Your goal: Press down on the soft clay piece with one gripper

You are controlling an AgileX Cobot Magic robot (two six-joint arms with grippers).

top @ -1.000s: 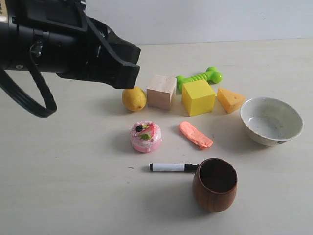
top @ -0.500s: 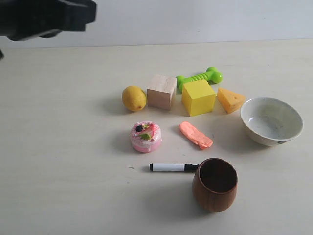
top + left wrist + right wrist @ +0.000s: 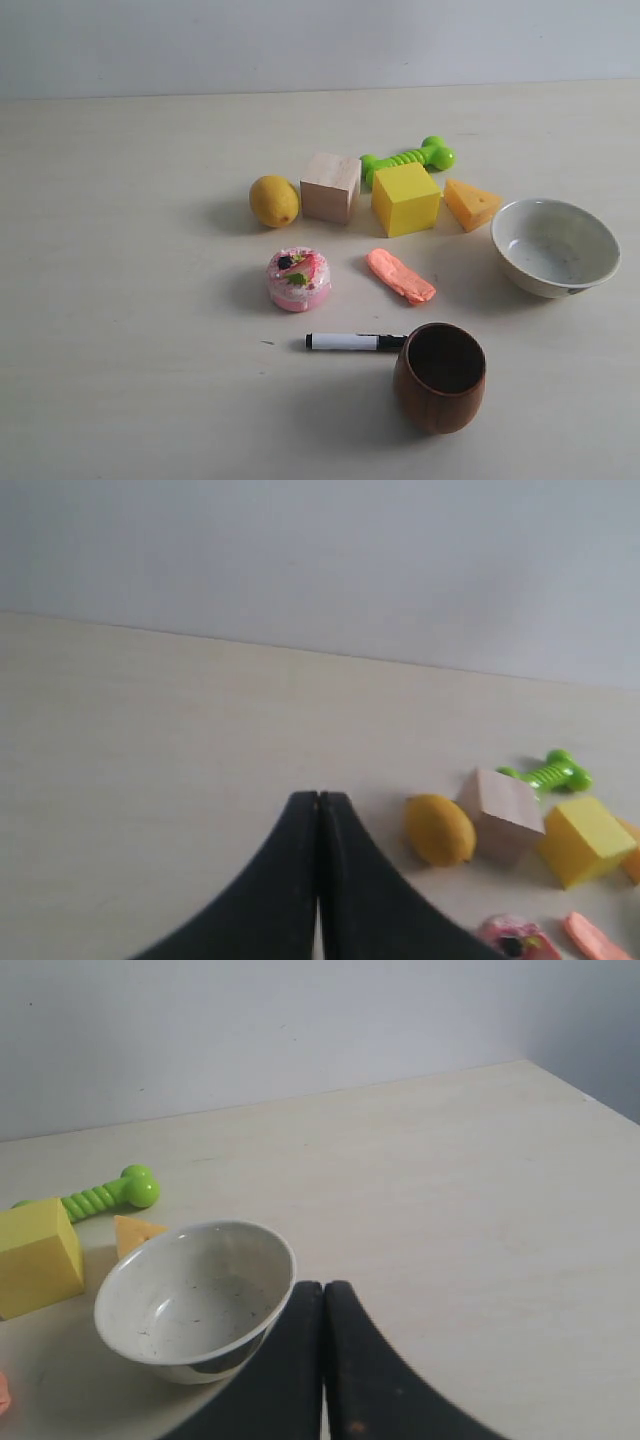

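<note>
Salmon-orange, the soft clay piece (image 3: 400, 276) is lying flat on the table (image 3: 120, 300) between the pink cake toy (image 3: 298, 279) and the white bowl (image 3: 553, 246), leaving its top open for a downward press. The left gripper (image 3: 318, 810) and the right gripper (image 3: 323, 1295) are hanging well apart from it, fingers pressed together, probably forming a blunt pressing tip

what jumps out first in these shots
The yellow cube in the back row, between a wooden block and a cheese wedge, draws the eye first. Just in front of it lies the soft clay piece, with a pink cake toy to its left in the exterior view. The left gripper and right gripper are both shut on nothing.
</note>
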